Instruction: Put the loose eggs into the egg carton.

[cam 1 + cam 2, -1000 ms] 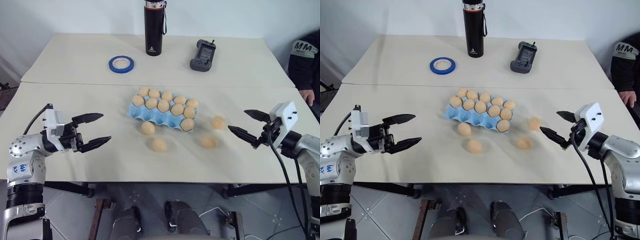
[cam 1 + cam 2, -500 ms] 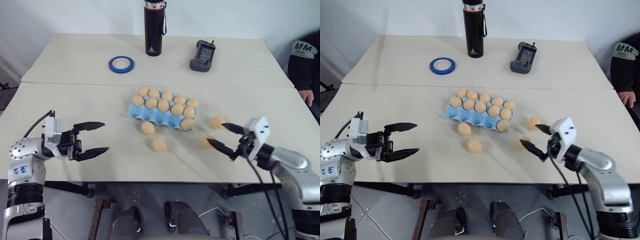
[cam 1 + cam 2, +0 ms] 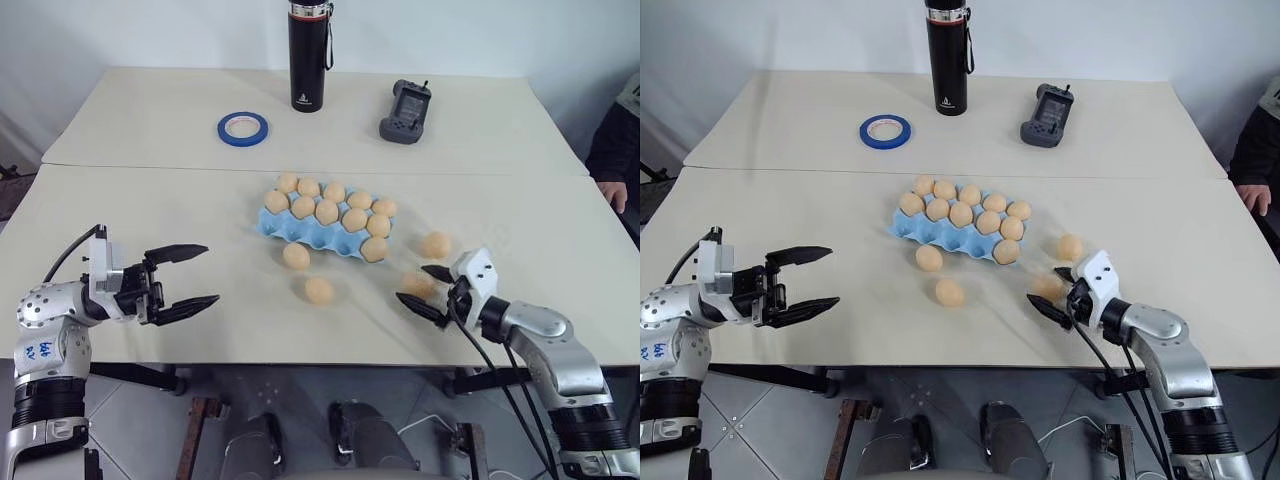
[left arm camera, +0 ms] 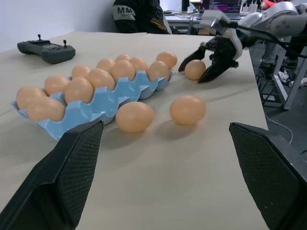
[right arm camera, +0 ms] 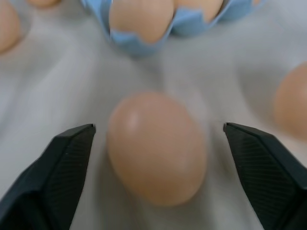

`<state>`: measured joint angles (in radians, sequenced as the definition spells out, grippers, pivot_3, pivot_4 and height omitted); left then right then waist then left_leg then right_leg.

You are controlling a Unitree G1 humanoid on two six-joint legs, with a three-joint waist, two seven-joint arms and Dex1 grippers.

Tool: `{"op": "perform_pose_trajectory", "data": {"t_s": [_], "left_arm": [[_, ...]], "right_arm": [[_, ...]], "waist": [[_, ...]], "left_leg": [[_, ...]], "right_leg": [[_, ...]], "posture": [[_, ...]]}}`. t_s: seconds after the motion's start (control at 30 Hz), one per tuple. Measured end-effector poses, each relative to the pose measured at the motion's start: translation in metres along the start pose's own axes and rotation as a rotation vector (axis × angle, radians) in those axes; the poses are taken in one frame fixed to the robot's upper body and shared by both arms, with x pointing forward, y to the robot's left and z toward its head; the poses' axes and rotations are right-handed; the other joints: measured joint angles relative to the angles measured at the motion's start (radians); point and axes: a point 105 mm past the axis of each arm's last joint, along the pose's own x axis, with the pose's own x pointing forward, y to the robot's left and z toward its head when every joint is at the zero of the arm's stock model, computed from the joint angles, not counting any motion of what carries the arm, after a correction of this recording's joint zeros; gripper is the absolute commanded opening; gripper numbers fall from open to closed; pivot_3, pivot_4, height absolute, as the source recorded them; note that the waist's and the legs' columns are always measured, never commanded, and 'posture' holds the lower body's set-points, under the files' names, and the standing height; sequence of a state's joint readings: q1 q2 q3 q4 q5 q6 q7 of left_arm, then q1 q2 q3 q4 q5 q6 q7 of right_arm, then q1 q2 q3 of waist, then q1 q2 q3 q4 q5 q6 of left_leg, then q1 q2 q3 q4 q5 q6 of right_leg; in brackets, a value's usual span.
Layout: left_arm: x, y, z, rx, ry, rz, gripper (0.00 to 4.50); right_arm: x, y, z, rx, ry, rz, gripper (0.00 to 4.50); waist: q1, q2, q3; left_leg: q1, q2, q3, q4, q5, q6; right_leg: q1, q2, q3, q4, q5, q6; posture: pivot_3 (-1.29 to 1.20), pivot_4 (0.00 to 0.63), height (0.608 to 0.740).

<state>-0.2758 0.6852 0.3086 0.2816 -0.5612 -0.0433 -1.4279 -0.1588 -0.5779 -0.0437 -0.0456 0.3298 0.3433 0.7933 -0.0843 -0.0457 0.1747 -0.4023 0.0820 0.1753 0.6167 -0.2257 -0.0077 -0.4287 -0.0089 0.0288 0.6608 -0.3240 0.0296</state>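
Right hand (image 3: 423,287), black fingers apart, seemingly brackets one smooth matte oval egg (image 5: 156,146) untouched; left hand (image 3: 186,277) gapes.

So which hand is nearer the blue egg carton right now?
Right. The right hand sits just off the egg carton, around a loose egg; the left hand hangs farther out.

Right claw (image 4: 204,62) brackets a loose egg (image 4: 194,70) beside the egg carton (image 4: 103,98).
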Motion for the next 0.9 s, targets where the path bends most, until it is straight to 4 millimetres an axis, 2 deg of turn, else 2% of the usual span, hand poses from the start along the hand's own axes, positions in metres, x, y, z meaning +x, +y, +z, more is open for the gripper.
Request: {"op": "perform_pose_trajectory", "data": {"t_s": [0.07, 0.13, 0.2, 0.23, 0.37, 0.53, 0.7, 0.8, 0.9], "left_arm": [[0.000, 0.000, -0.001, -0.005, 0.000, 0.007, 4.50], [0.000, 0.000, -0.001, -0.005, 0.000, 0.009, 4.50], [0.000, 0.001, -0.001, -0.005, -0.001, 0.015, 4.50], [0.000, 0.001, -0.001, -0.006, -0.001, 0.015, 4.50], [0.001, 0.001, -0.001, -0.009, -0.002, 0.017, 4.50], [0.002, 0.002, 0.001, -0.005, -0.010, 0.016, 4.50], [0.004, 0.006, 0.005, 0.009, -0.022, 0.014, 4.50], [0.004, 0.006, 0.005, 0.008, -0.025, 0.013, 4.50], [0.004, 0.006, 0.006, 0.010, -0.033, 0.014, 4.50]], "right_arm": [[0.001, 0.001, 0.001, 0.002, -0.005, 0.007, 2.73], [0.001, 0.001, 0.002, 0.007, -0.011, 0.010, 2.12], [0.001, 0.002, 0.006, 0.009, -0.031, 0.015, 1.66], [0.000, 0.003, 0.010, 0.006, -0.043, 0.017, 1.57], [-0.001, 0.006, 0.045, -0.022, -0.141, 0.036, 1.54], [0.012, 0.013, 0.093, -0.068, -0.240, 0.057, 1.54], [0.047, 0.037, 0.109, -0.099, -0.247, 0.137, 1.54], [0.066, 0.035, 0.113, -0.099, -0.230, 0.129, 1.54], [0.079, 0.033, 0.108, -0.102, -0.201, 0.123, 1.54]], "waist": [[0.000, 0.000, 0.000], [0.001, 0.000, 0.000], [0.001, 0.000, 0.000], [0.000, 0.000, 0.000], [-0.002, 0.000, 0.000], [-0.001, 0.000, 0.000], [-0.002, 0.000, 0.000], [-0.001, 0.000, 0.000], [-0.001, 0.000, 0.000]], "left_leg": [[0.000, 0.000, 0.000, 0.000, 0.000, 0.000], [0.000, 0.000, 0.000, 0.000, 0.000, 0.000], [0.000, 0.000, 0.000, 0.000, 0.000, 0.000], [0.000, 0.000, 0.000, 0.000, 0.000, 0.000], [0.000, 0.000, 0.000, 0.000, 0.000, 0.000], [0.000, 0.000, -0.001, 0.000, 0.000, -0.001], [-0.001, 0.000, 0.000, 0.000, 0.000, 0.000], [-0.001, 0.000, 0.000, 0.000, 0.000, 0.000], [-0.002, 0.000, 0.000, 0.000, 0.000, -0.001]], "right_leg": [[0.000, 0.000, 0.000, 0.000, 0.000, 0.000], [0.000, 0.000, 0.000, 0.000, 0.000, 0.000], [0.000, 0.000, 0.000, 0.000, 0.000, 0.000], [0.000, 0.000, 0.000, 0.000, 0.000, 0.000], [0.000, 0.000, 0.000, 0.001, 0.000, 0.000], [0.000, 0.000, 0.000, 0.001, 0.000, -0.001], [-0.001, 0.000, 0.000, 0.001, 0.000, -0.001], [-0.001, 0.000, -0.001, 0.000, 0.000, -0.001], [-0.002, 0.000, -0.001, 0.000, 0.000, -0.001]], "posture": [[0.00, 0.150, 0.740], [0.00, 0.150, 0.740], [0.00, 0.150, 0.740], [0.00, 0.150, 0.740], [0.00, 0.150, 0.740], [0.00, 0.150, 0.740], [0.00, 0.150, 0.740], [0.00, 0.150, 0.740], [0.00, 0.150, 0.740]]}}
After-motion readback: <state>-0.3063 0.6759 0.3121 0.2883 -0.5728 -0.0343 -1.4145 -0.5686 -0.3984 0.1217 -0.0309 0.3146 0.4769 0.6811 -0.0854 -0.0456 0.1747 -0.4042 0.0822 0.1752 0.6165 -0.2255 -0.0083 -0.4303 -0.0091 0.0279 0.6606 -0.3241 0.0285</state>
